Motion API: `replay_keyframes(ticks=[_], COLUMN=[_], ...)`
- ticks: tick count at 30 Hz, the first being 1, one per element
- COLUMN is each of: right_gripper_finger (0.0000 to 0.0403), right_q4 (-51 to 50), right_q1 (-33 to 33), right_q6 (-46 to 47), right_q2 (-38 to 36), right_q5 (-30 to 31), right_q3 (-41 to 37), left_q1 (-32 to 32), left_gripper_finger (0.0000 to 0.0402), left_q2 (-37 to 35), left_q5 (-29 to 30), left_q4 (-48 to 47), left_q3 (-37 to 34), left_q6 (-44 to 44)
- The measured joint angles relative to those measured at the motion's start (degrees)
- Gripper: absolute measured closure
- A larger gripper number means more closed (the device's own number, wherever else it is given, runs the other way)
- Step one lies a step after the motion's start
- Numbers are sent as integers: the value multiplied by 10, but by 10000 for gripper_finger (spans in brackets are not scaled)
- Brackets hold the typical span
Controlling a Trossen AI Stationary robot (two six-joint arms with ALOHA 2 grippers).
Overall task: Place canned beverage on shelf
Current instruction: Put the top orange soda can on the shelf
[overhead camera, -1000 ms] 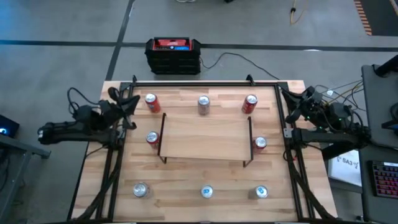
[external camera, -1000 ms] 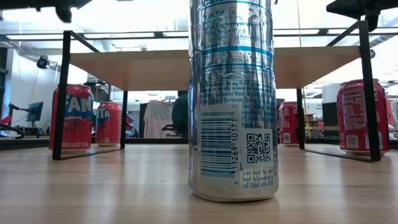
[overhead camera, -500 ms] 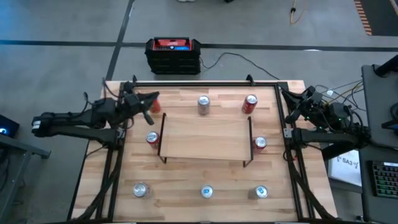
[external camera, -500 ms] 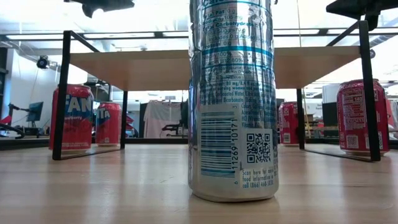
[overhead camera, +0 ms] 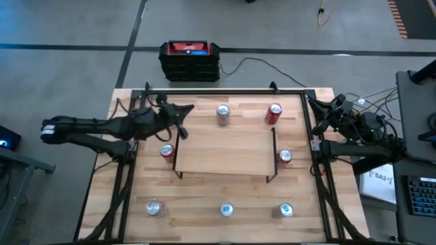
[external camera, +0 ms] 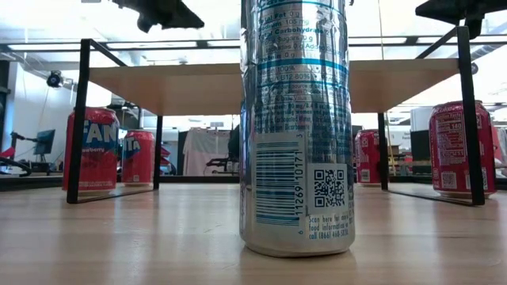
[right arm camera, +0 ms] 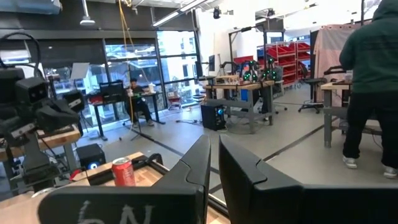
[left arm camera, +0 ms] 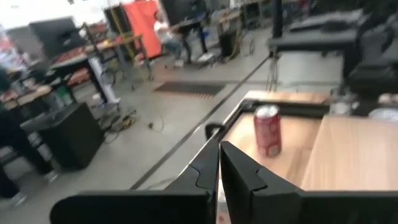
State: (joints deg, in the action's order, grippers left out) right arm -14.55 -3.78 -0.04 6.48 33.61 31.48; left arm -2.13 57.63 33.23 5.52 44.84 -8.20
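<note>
Reaching farther right, the left gripper (overhead camera: 182, 117) now hangs empty, fingers together, near the upper-left corner of the low light-wood shelf (overhead camera: 225, 148).
Right gripper (overhead camera: 325, 114), also closed and empty, waits at the frame's right edge.

The shelf (overhead camera: 225, 151) sits at the middle of the frame in the high view: a low light-wood board on thin black legs, its top bare. Cans stand upright around it. Red cans: one at its left edge (overhead camera: 166, 151), one at its right edge (overhead camera: 285, 157), one above its upper right corner (overhead camera: 273, 113). Silver cans: one above its top edge (overhead camera: 223, 114) and three in a row along the bottom (overhead camera: 154, 207), (overhead camera: 226, 209), (overhead camera: 286, 209).
</note>
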Motion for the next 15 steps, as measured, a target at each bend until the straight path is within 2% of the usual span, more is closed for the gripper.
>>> replay_keyframes(ticks=[4, 6, 11, 15], right_gripper_finger=[380, 380, 380, 380], right_q4=[0, 0, 0, 0], right_q1=[0, 0, 0, 0], right_q6=[0, 0, 0, 0], right_q2=[0, 0, 0, 0], right_q5=[0, 0, 0, 0], right_q3=[0, 0, 0, 0], left_q1=[0, 0, -1, -20], left_gripper_finger=[399, 387, 329, 271], left_q2=[31, 42, 57, 62], left_q5=[59, 108, 198, 220], left_q4=[-8, -24, -122, -252], left_q3=[1, -2, 10, 49], left_q6=[19, 38, 112, 167])
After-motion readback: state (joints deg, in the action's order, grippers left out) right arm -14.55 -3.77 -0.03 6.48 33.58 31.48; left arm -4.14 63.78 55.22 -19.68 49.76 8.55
